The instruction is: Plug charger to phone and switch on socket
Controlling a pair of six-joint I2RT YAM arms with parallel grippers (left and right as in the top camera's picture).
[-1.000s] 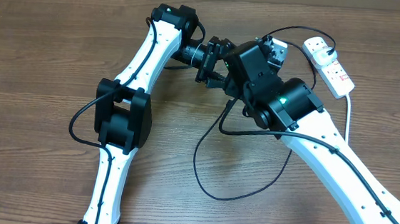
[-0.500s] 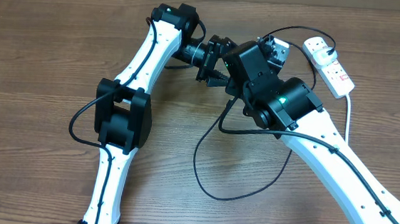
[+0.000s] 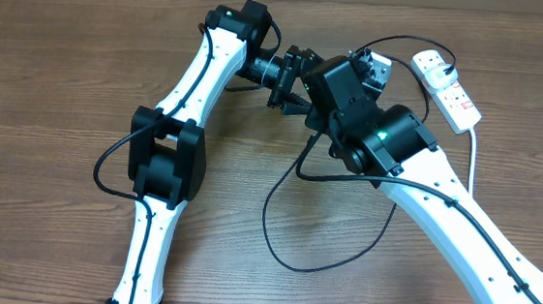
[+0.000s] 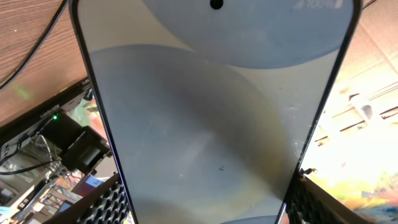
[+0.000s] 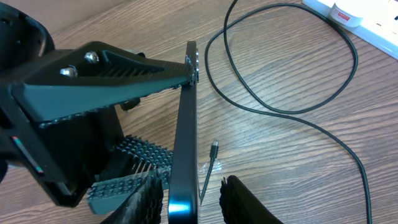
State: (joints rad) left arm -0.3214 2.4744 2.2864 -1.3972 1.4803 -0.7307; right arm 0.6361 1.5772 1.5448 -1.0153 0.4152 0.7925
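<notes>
The phone [image 4: 211, 124] fills the left wrist view, its pale grey-blue screen held between the foam pads of my left gripper [image 4: 207, 190]. In the right wrist view the phone [image 5: 185, 124] stands edge-on, clamped by the left gripper's black jaws [image 5: 124, 68]. My right gripper [image 5: 191, 179] is open, with a finger on each side of the phone's edge. The charger's small connector tip [image 5: 214, 148] lies on the table between the phone and the right finger. Its black cable [image 3: 284, 240] loops over the table. The white socket [image 3: 448, 88] lies at the back right. In the overhead view the phone is hidden by both wrists.
The black cable curves across the wood [image 5: 292, 112] towards the socket [image 5: 373, 18], where a plug sits in an outlet. The socket's thick white cord [image 3: 473, 148] runs down the right side. Both arms meet at the back middle of the wooden table [image 3: 61, 106].
The left arm's wrist has barely moved. The right arm, the cable and the socket have not moved.
</notes>
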